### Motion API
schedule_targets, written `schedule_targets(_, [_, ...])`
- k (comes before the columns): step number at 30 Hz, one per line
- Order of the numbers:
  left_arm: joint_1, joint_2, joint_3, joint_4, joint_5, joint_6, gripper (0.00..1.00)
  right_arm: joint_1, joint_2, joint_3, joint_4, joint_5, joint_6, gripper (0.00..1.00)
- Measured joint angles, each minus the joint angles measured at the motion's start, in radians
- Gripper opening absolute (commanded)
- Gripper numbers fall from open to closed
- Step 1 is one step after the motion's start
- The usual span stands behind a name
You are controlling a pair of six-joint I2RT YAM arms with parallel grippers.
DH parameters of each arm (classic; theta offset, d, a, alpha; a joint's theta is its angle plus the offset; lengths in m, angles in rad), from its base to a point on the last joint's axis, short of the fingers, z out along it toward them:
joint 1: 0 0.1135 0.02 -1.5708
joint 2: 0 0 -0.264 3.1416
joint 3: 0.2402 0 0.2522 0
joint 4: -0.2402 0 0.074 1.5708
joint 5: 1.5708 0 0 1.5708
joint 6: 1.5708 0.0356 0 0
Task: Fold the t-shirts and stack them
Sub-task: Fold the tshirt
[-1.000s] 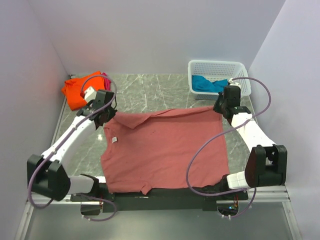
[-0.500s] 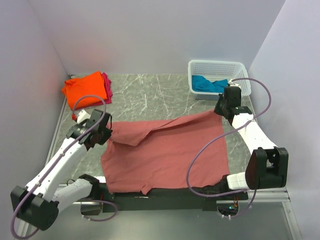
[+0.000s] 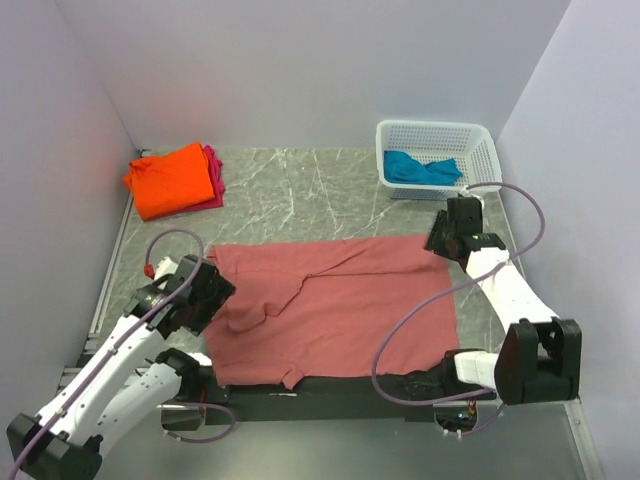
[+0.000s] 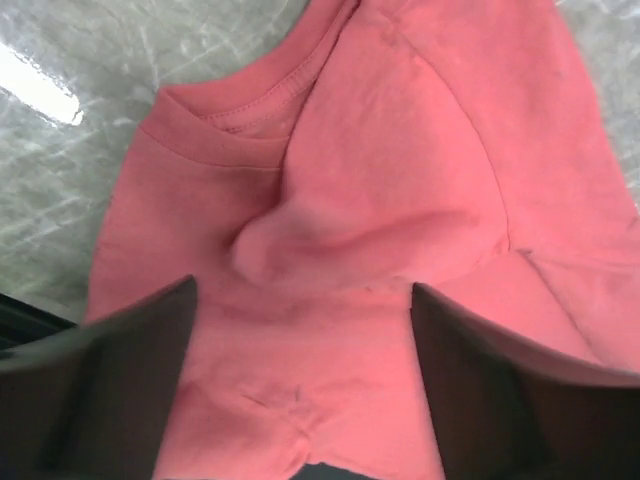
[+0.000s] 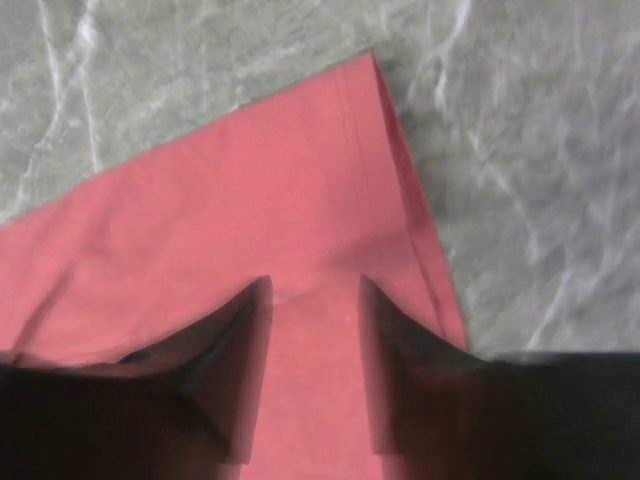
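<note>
Top view: salmon-pink shirt point(image 3: 340, 300) lies spread mid-table point(image 3: 300, 190) w/ a loose diagonal ridge left of centre. Left gripper point(image 3: 205, 290) sits at its collar-side corner, right gripper point(image 3: 440, 238) at the far-right corner. Orange shirt point(image 3: 170, 180) is folded on the magenta shirt point(image 3: 213, 160) far-left; teal shirt point(image 3: 415, 168) is in the basket point(image 3: 430, 128) far-right. We judge step = laying the first fold. Left wrist: jaws spread wide, cloth humped in a lump just ahead of them below the collar point(image 4: 230, 135), nothing pinched as far as we see. Flatten that lump before the next grasp, else fold goes crooked. Right wrist: fingers point(image 5: 235, 340) about half open over flat cloth near the hemmed corner point(image 5: 375, 70); blurred, but not clamped. Rec: pull that corner outward & taut so the edge lands straight, parallel to the near edge.
</note>
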Motion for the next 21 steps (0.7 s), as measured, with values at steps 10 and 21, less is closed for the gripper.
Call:
schedule_targets(10, [-0.002,0.003,0.127,0.092,-0.119,0.058,0.99,0.0,-0.129,-0.007,0.015,-0.114,0.011,0.87])
schedule_targets(21, [0.063,0.602,0.212,0.435,-0.098,0.255,0.99,0.034,0.211,0.034,0.109,-0.187,0.027,0.84])
